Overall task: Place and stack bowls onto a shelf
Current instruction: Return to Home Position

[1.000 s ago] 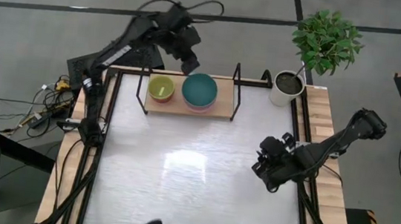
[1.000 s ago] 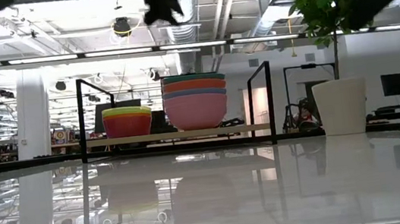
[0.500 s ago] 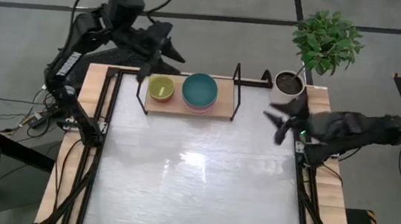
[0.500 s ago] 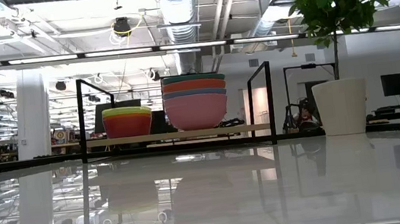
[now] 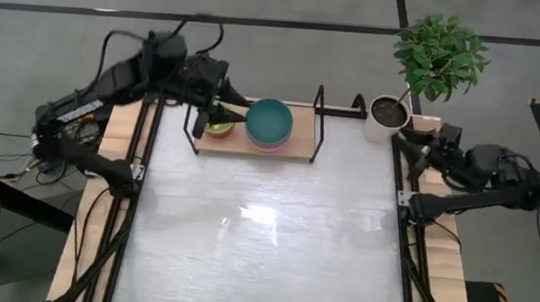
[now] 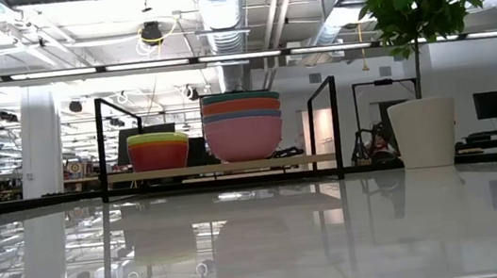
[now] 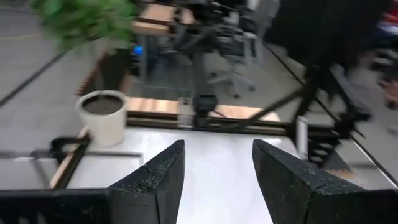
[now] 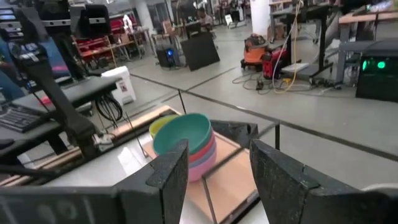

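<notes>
Glossy white tabletop (image 6: 273, 259) mirrors the lit room; left fingers (image 7: 155, 186) and right fingers (image 8: 165, 180) both released.

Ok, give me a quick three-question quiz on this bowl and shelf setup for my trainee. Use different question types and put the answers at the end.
1. Multiple choice: what colour is the top bowl of the taller stack on the shelf? A pink, B teal, C yellow.
2. True or false: the left pincer is gripping a bowl.
3. Short answer: what stands just beyond the shelf's end, on the side of the right pincer?
Key: 1 B. 2 False: it is open and holds nothing. 3 The white plant pot.
</notes>
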